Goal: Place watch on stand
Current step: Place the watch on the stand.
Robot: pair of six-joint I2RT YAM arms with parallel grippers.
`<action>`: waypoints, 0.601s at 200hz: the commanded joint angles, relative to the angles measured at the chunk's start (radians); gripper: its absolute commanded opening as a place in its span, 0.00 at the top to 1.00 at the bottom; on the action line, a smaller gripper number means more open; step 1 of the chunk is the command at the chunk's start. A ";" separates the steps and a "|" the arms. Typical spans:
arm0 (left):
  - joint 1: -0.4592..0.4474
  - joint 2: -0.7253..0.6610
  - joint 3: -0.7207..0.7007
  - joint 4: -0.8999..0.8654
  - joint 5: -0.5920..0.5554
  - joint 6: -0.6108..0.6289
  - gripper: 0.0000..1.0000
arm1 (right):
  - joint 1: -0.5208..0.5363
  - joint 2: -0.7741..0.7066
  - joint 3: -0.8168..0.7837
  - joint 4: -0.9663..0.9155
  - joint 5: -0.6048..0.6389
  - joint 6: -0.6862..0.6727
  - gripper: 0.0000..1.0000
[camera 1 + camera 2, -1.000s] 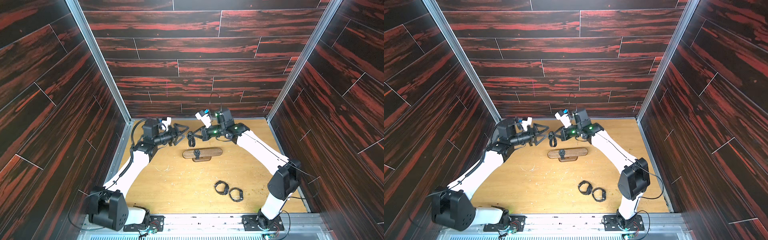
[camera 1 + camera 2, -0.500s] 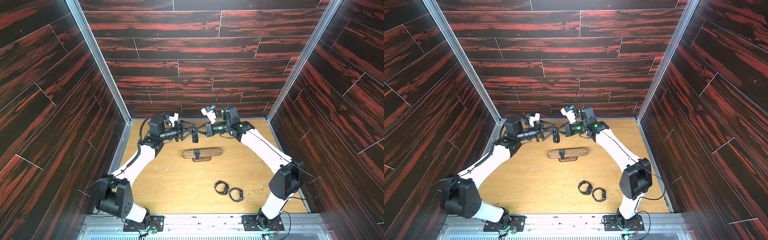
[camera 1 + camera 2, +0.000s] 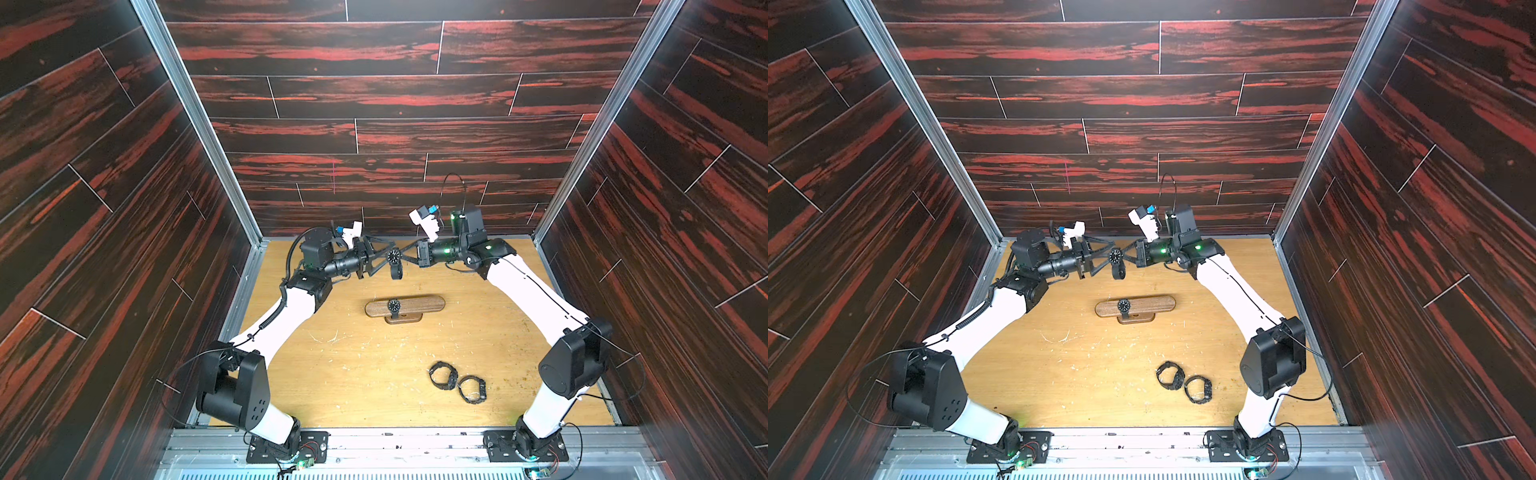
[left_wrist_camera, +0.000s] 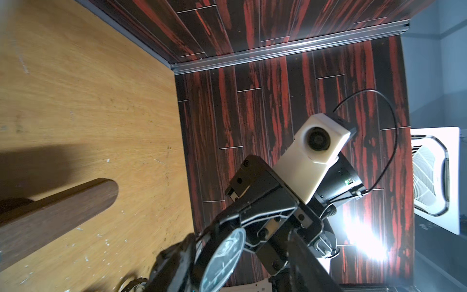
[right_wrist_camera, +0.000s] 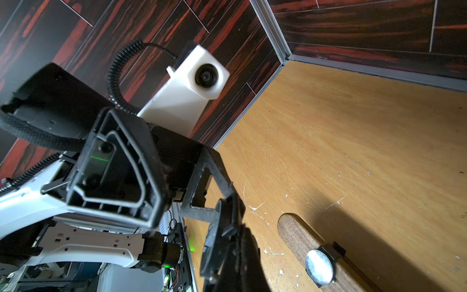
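- Watch (image 3: 393,262) is held in mid-air above the desk (image 3: 353,365), behind the stand (image 3: 419,305), pinched by the closed right hand (image 3: 402,257).
- Left hand (image 3: 384,257) is set partly open around it.
- Another watch (image 3: 393,306) is already mounted on the stand.

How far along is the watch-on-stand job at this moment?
Done: one watch already sits on the stand. In hand: the right gripper holds a second watch in the air, and the left gripper is open around it. Left: two watches lie on the table.
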 commanded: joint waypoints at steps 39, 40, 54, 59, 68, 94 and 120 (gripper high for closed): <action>-0.029 0.011 0.029 0.122 0.021 -0.070 0.49 | 0.000 0.052 0.056 -0.051 0.022 -0.030 1.00; -0.029 0.011 0.030 0.123 0.021 -0.071 0.49 | 0.000 0.052 0.056 -0.052 0.022 -0.030 1.00; -0.031 0.010 0.031 0.128 0.022 -0.076 0.51 | 0.000 0.057 0.058 -0.060 0.039 -0.035 1.00; -0.032 0.011 0.031 0.130 0.022 -0.077 0.51 | 0.001 0.057 0.056 -0.062 0.045 -0.038 1.00; -0.032 0.011 0.030 0.132 0.023 -0.081 0.51 | 0.000 0.060 0.056 -0.062 0.051 -0.038 1.00; -0.037 0.016 0.031 0.131 0.028 -0.083 0.51 | 0.001 0.065 0.056 -0.062 0.063 -0.036 1.00; -0.041 0.025 0.028 0.131 0.032 -0.083 0.51 | 0.000 0.055 0.048 -0.048 0.054 -0.032 1.00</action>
